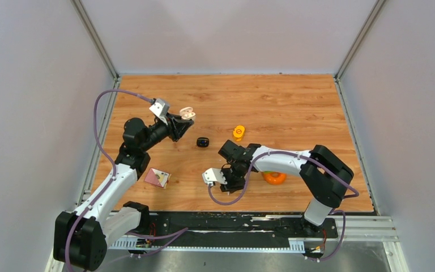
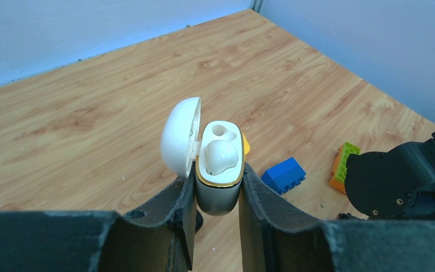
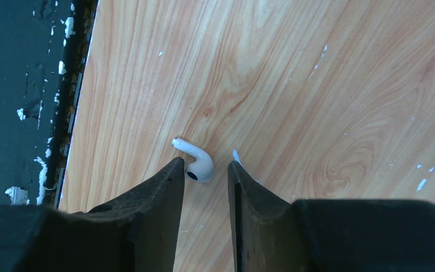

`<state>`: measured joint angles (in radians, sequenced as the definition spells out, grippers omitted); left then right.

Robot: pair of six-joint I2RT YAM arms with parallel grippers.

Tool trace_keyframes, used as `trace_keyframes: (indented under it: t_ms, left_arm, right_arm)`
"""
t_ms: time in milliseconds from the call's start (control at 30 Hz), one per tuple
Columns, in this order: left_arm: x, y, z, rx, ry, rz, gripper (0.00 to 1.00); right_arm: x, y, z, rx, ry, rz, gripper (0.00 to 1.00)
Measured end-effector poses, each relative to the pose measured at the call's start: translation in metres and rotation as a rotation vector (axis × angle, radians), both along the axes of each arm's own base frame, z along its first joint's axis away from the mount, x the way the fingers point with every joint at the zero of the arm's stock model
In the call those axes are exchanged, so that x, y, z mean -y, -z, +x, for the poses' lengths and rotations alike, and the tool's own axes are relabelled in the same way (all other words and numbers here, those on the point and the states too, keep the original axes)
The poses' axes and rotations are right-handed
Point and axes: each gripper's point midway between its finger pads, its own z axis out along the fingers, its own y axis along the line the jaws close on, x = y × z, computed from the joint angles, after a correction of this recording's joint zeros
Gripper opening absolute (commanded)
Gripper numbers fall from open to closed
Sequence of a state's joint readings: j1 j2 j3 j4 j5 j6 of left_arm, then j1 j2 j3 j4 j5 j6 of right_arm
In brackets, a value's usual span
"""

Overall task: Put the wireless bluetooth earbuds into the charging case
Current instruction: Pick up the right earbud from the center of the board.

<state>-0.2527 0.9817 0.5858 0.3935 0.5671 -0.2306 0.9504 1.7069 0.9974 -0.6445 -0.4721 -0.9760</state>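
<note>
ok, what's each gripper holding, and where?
Left gripper: open white case, clamped across its lower body. Right gripper: nothing; open jaws straddle a white earbud.

Left gripper (image 2: 218,182) clamps white charging case (image 2: 217,199) upright, lid flipped open leftward; white earbud (image 2: 221,156) seated inside. Blue brick (image 2: 284,174) lies near on wooden table (image 2: 90,113).

The left pincer (image 2: 218,177) covers both sides of the white charging case (image 2: 220,161); the right arm (image 1: 283,160) hides part of an orange object (image 1: 276,179).
</note>
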Motion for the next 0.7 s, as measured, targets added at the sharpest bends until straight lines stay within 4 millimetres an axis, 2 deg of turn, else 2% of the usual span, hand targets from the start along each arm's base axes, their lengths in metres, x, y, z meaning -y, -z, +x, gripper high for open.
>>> trace_keyframes:
  t_ms: [333,533,700]
  left_arm:
    - [0.0,0.0,-0.0001,0.0,0.0,0.0,0.02]
    - [0.0,0.0,0.0,0.0,0.0,0.0,0.02]
    - [0.0,0.0004,0.0002,-0.001,0.0,0.0,0.02]
  right_arm:
    - [-0.0018,0.001,0.0003,0.046,0.022,0.007,0.35]
    - [-0.0021,0.001,0.0019,0.056,0.02,0.008,0.21]
    - [-0.0013,0.0006,0.0023,0.06,0.019,0.006,0.15]
